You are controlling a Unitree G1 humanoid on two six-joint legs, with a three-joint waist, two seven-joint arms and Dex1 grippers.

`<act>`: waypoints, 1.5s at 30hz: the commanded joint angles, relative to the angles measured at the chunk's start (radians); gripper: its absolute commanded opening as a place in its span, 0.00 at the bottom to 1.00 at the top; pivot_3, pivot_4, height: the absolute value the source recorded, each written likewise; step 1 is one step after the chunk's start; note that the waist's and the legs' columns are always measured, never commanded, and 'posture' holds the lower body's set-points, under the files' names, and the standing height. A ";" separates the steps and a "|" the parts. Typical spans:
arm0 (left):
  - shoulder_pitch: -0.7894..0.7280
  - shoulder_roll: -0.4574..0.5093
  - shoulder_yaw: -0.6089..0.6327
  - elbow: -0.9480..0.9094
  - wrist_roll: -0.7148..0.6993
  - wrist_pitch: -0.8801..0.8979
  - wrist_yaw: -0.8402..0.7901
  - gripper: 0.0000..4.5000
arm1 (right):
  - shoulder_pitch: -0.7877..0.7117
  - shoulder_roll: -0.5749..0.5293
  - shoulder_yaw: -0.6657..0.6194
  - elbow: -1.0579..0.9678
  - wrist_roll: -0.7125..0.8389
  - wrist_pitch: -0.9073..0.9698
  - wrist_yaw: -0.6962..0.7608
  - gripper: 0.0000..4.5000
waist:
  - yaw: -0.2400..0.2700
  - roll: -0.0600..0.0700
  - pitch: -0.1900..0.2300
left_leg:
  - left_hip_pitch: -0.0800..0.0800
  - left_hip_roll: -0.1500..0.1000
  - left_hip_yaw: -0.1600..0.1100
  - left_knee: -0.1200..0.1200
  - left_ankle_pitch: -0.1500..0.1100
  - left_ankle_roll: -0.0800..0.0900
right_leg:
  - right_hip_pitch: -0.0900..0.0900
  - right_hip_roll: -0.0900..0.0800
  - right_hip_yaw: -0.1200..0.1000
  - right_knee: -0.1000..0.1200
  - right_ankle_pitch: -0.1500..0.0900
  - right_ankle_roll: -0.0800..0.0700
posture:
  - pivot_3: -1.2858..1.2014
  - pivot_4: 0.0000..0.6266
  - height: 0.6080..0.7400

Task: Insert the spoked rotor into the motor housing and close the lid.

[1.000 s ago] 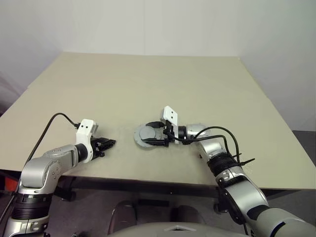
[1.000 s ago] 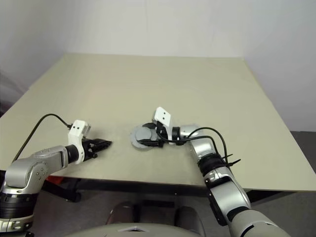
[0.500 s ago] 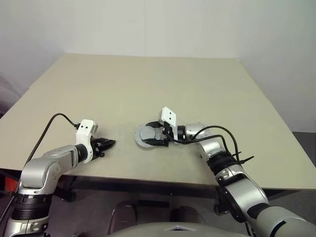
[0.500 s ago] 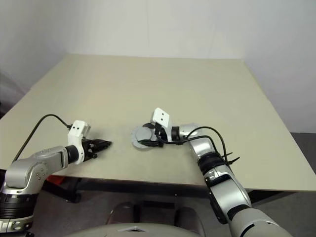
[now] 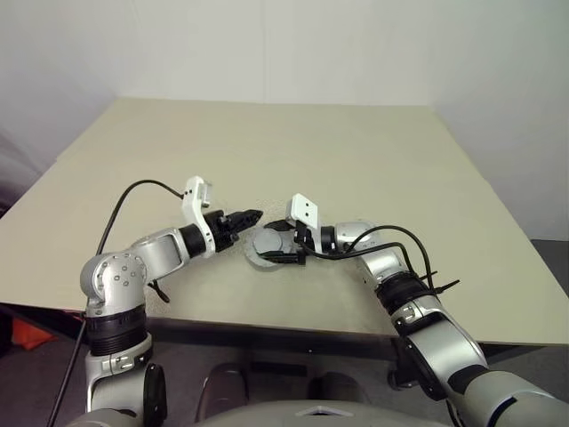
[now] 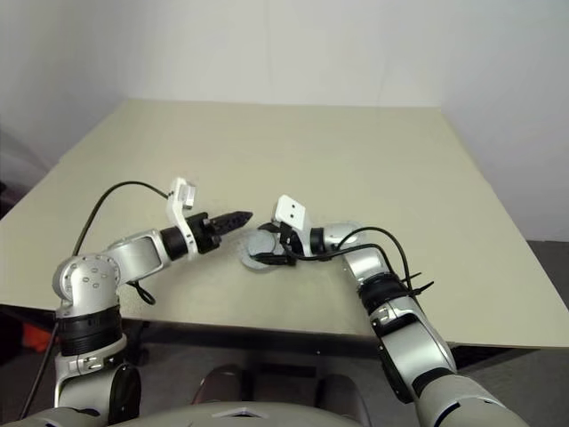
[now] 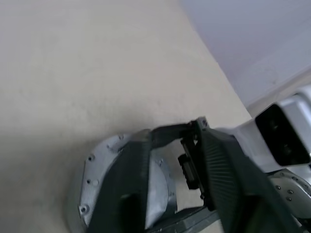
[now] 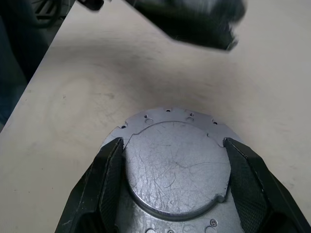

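A broad beige table [image 5: 356, 142] with a matte, evenly lit top fills the middle; plain white walls [image 5: 267, 44] rise behind its far edge and along its right side; beyond the near edge, a dark grey floor [image 5: 551, 267].

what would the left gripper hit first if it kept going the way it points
Probably the right gripper, whose fingers straddle the grey metal disc on the table. The left gripper points toward them from just above the disc, though depth is hard to judge.
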 commanded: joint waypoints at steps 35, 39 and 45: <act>-0.024 -0.053 0.050 0.185 0.034 0.271 0.122 0.01 | 0.014 -0.019 -0.006 0.016 -0.036 0.067 -0.049 0.70 | -0.002 0.004 -0.008 | 0.006 -0.002 0.000 -0.013 0.000 0.000 | 0.005 0.000 0.000 -0.014 -0.004 0.007 | 0.52 0.00 1.00; -0.034 -0.072 0.081 0.201 0.047 0.300 0.133 0.01 | 0.015 -0.017 -0.006 0.015 -0.036 0.066 -0.051 0.70 | -0.002 0.004 -0.008 | 0.006 -0.002 0.000 -0.013 0.000 0.000 | 0.005 0.000 0.000 -0.015 -0.004 0.008 | 0.52 0.00 1.00; -0.041 -0.076 0.092 0.220 0.075 0.301 0.153 0.01 | 0.018 -0.018 -0.009 0.006 -0.030 0.076 -0.050 0.70 | -0.002 0.004 -0.008 | 0.006 -0.002 0.000 -0.015 0.000 0.000 | 0.004 0.000 0.000 -0.016 -0.005 0.009 | 0.52 0.00 1.00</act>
